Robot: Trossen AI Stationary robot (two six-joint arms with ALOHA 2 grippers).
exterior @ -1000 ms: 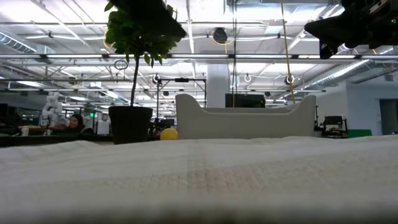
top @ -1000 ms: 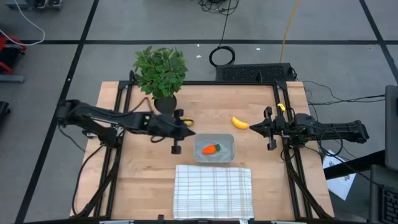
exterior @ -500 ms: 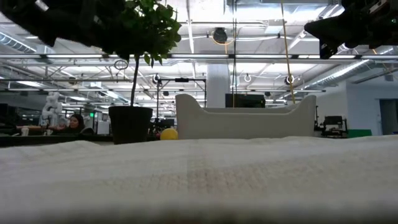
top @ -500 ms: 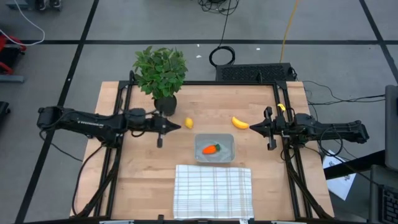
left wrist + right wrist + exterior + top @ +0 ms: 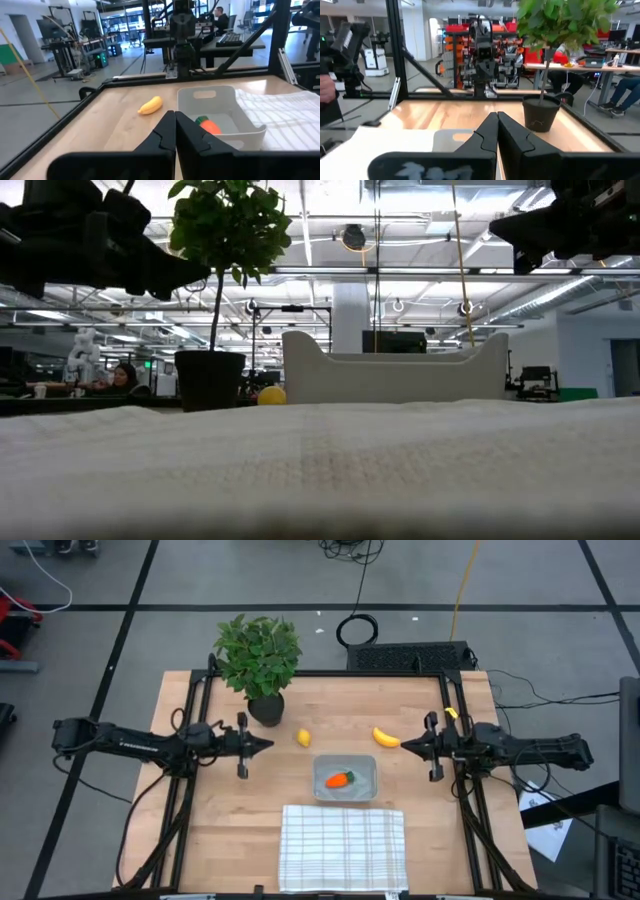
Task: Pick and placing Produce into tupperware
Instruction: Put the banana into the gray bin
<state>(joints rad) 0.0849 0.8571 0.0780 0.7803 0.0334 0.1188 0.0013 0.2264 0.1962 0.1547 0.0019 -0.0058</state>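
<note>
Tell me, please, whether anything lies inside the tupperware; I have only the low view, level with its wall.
Observer: Yes, the carrot lies inside the tupperware.
Operator: Where is the banana?
Observer: The banana lies behind the tupperware, close to the shut right gripper.
Operator: And the left gripper?
Observer: The left gripper is shut and empty, pointing towards the lemon, with a gap between them.

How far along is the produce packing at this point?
Done: the carrot lies inside the tupperware. In hand: nothing; the left end effector and right end effector are both shut and empty. Left: the lemon and banana sit on the table.
</note>
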